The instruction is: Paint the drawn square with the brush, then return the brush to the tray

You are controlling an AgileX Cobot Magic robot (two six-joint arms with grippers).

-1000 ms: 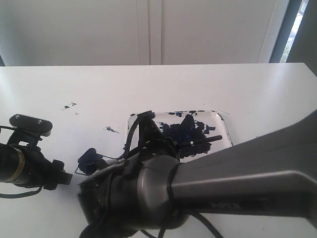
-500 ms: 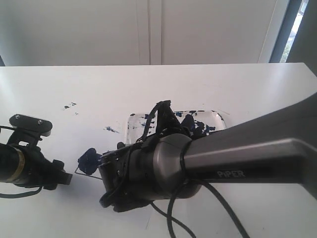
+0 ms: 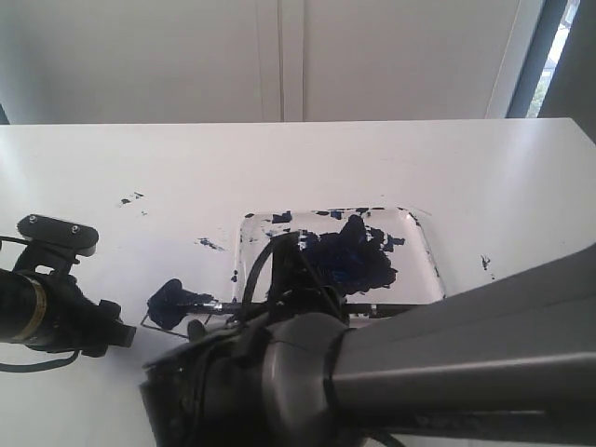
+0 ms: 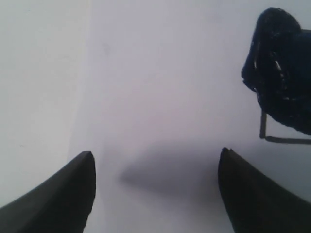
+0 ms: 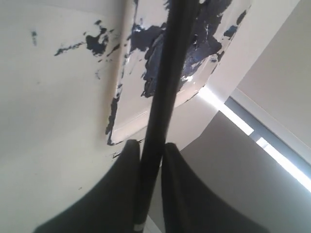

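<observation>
The drawn square (image 3: 168,304) lies on the white paper left of the tray, smeared dark blue-black; in the left wrist view the drawn square (image 4: 282,73) shows its thin outline corner below the paint. The brush (image 3: 207,303) reaches its dark tip onto that smear, silver band showing. My right gripper (image 5: 150,145) is shut on the black handle of the brush (image 5: 165,92); its fingers are hidden behind my own arm in the exterior view. The tray (image 3: 424,244), also seen as the tray (image 5: 119,82), holds a big dark paint blob. My left gripper (image 4: 155,158) stands open above bare paper just left of the square.
Loose paint specks (image 3: 130,198) lie at the far left, more specks (image 3: 209,244) beside the tray and one speck (image 3: 484,263) to its right. My right arm (image 3: 419,372) fills the foreground. The left arm (image 3: 47,307) sits at the left edge.
My right arm has swung and dropped lower toward the front, uncovering the tray. The brush tip stays at the painted square. The left arm has not moved.
</observation>
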